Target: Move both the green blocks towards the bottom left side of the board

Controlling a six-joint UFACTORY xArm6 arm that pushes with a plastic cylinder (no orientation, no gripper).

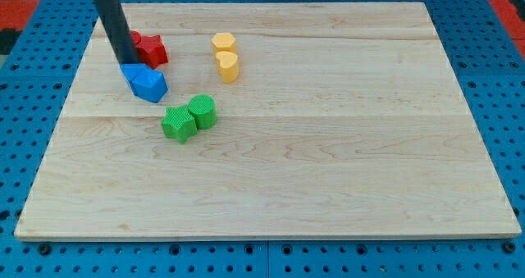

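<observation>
Two green blocks lie left of the board's middle: a green star [178,123] and a green round block [203,111] touching it on its upper right. My tip [130,64] is up and to the left of them, at the top left edge of the blue blocks [147,82] and just left of the red blocks [150,48]. The tip does not touch either green block.
Two yellow blocks stand near the view's top: a hexagon [223,42] and a heart [227,66] below it. The wooden board [328,171] lies on a blue pegboard table.
</observation>
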